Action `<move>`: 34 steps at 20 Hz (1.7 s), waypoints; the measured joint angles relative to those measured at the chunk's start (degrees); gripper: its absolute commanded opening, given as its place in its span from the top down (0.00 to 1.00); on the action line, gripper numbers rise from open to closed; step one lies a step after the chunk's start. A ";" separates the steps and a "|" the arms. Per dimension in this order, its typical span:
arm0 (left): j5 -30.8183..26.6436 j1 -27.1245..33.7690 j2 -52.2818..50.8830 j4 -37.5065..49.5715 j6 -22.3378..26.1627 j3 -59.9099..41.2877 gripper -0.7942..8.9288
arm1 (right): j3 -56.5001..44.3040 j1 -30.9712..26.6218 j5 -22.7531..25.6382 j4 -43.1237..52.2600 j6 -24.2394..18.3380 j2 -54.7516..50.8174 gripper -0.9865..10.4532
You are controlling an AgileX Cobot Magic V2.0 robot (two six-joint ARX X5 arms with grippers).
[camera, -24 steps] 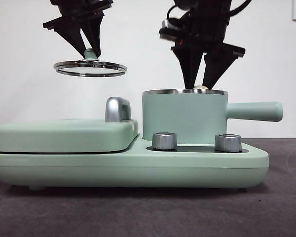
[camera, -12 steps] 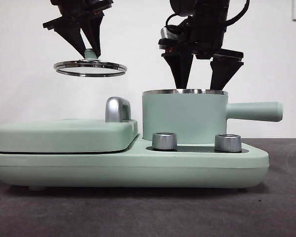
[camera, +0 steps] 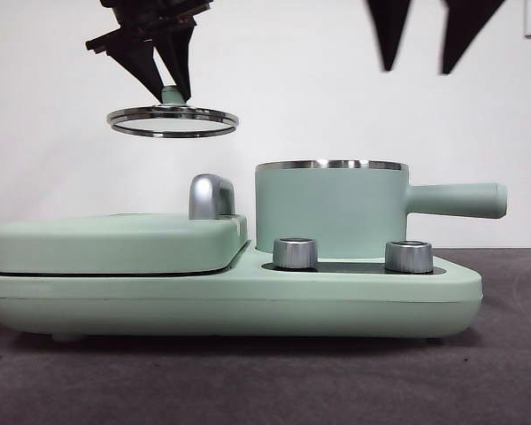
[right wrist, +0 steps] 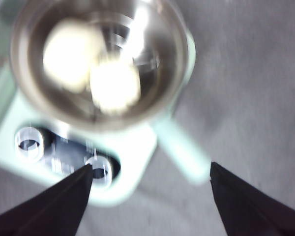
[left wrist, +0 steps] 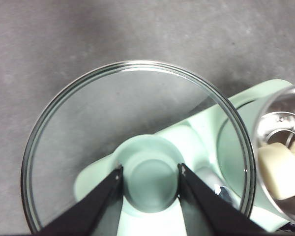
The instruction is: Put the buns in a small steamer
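Mint-green small steamer (camera: 332,208) is sitting on the right half of the cooker base (camera: 230,301), handle sticking out to the right, and both buns (right wrist: 91,66) are lying inside it, touching each other. Right gripper (camera: 434,35) is hanging high above the pot with its jaws spread wide and nothing between them. Left gripper (left wrist: 150,169) is pinching the green knob of the glass lid (camera: 173,121), holding it level in the air over the flat griddle lid (camera: 115,241) on the left.
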 measured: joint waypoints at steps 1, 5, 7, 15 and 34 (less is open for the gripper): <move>0.02 -0.42 0.00 0.00 -0.04 0.00 0.80 | -4.11 0.00 0.02 0.00 0.00 -3.61 0.58; 0.00 -2.29 0.00 -0.07 -0.24 0.00 0.80 | -20.02 0.00 0.02 0.00 0.13 -18.18 0.58; 0.00 -3.72 0.00 -0.46 -0.31 0.00 0.80 | -28.50 0.00 -0.02 0.68 0.90 -26.49 0.58; 0.02 -10.93 0.00 -0.72 -1.11 0.00 0.80 | -53.90 0.00 -2.78 15.50 3.21 -61.05 0.58; 0.13 -23.37 1.29 4.79 -0.83 0.00 0.80 | -55.98 0.00 -13.99 20.11 0.85 -83.36 0.58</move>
